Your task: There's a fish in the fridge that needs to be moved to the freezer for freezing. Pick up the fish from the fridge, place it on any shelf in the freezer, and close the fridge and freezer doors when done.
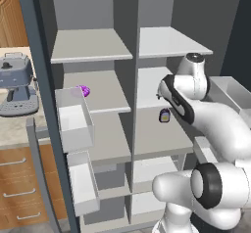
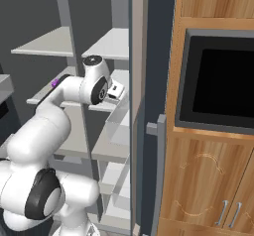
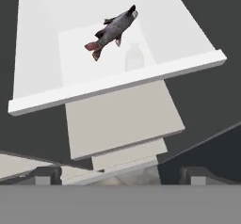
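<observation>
A dark grey fish (image 3: 113, 30) with a reddish forked tail lies in a white door bin (image 3: 113, 84), seen from the hand camera above it; the gripper (image 3: 117, 175), fingers spread wide, holds nothing

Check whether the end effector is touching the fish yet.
Apart. The hand view shows the fish lying on a white shelf, well beyond the open end effector.
</observation>
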Controlling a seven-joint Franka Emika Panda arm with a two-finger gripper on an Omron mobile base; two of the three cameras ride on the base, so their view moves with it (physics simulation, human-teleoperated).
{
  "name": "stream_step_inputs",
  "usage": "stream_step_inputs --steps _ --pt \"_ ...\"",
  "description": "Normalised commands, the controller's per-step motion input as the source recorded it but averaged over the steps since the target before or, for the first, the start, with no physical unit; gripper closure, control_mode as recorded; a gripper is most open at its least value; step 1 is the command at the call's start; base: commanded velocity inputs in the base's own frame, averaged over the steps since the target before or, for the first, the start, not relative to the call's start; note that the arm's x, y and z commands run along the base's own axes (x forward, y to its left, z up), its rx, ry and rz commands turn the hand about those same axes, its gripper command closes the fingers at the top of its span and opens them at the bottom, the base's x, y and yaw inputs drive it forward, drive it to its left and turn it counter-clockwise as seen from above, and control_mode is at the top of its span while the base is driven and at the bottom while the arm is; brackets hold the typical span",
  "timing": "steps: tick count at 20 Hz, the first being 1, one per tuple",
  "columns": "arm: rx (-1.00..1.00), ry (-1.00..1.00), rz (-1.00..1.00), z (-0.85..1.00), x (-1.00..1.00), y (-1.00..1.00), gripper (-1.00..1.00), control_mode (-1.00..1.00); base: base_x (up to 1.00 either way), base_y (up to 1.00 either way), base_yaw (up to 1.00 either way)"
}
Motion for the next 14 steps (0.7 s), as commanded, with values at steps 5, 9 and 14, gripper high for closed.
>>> stream_step_inputs --steps 5,9,14 --pt "0.0 0.01 0.0 -0.07 0.57 0.0 -1.0 -1.0 0.0 0.0 0.0" --pt "0.0 -0.01 0.0 -0.16 0.46 0.0 -1.0 -1.0 0.0 0.0 0.0" --pt "0.0 0.0 0.0 -0.13 0.51 0.0 -1.0 -1.0 0.0 0.0 0.0"
